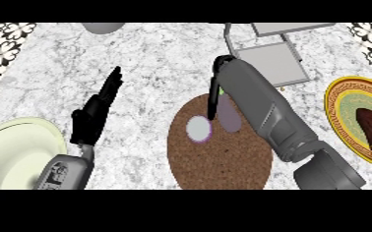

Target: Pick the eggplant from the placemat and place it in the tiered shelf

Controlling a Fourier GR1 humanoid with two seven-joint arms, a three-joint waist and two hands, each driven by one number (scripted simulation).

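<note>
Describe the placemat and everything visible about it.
The placemat is a round, flat brown mat with a speckled, cork-like surface, lying on the marbled grey counter at lower centre. Its lower edge is cut off by the view and its right side is hidden under the right forearm. On its upper part lies the eggplant, showing a pale round face with a purple rim. The right hand reaches down at the mat's top edge, just above the eggplant.

Marble counter (pixel 160 54): placemat (pixel 218 162), plates (pixel 29 142), shelf (pixel 272 61).
</note>
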